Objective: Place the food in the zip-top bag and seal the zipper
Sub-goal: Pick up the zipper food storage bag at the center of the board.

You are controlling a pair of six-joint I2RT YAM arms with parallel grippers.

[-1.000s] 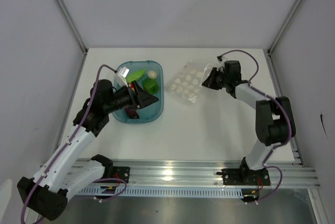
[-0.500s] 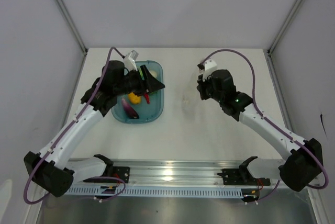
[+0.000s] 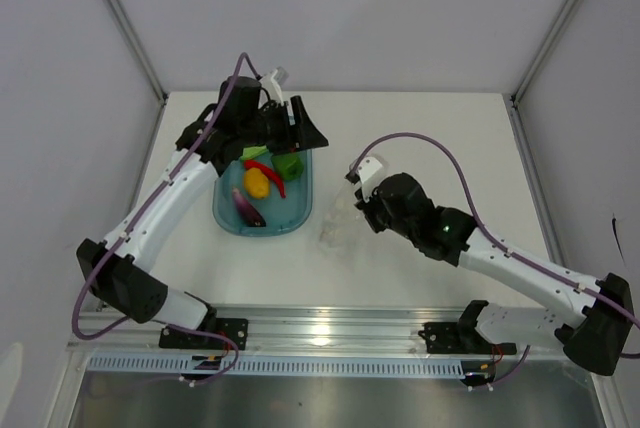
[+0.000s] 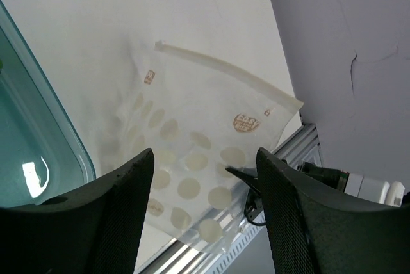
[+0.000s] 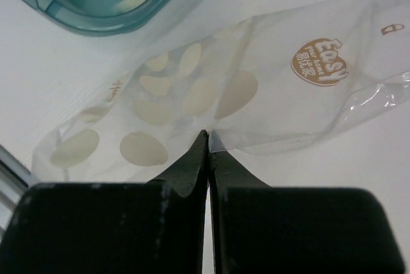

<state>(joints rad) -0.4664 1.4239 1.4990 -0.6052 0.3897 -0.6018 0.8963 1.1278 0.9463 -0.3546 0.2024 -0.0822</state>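
The zip-top bag point(image 3: 335, 225), clear with white dots, hangs from my right gripper just right of the teal tub point(image 3: 300, 216). My right gripper point(image 3: 362, 198) is shut on the bag's edge; in the right wrist view the closed fingertips point(image 5: 208, 135) pinch the clear film of the bag point(image 5: 211, 88). My left gripper point(image 3: 303, 133) is open and empty above the tub's far right corner. Its wrist view looks down between the jaws point(image 4: 204, 155) at the bag point(image 4: 192, 114) and its zipper point(image 4: 218, 69). The food lies in the tub: red chili point(image 3: 262, 167), yellow piece point(image 3: 256, 183), purple piece point(image 3: 247, 206), dark green pepper point(image 3: 289, 165), light green pod point(image 3: 254, 152). The white ball is hidden.
The tub's rim also shows in the left wrist view point(image 4: 57, 107) and in the right wrist view point(image 5: 122, 21). The aluminium rail point(image 3: 330, 333) runs along the near table edge. White walls enclose the table at the back and both sides.
My right gripper has carried the bag from the back right toward the tub and nearer the front. My left gripper has moved to the tub's far right corner.
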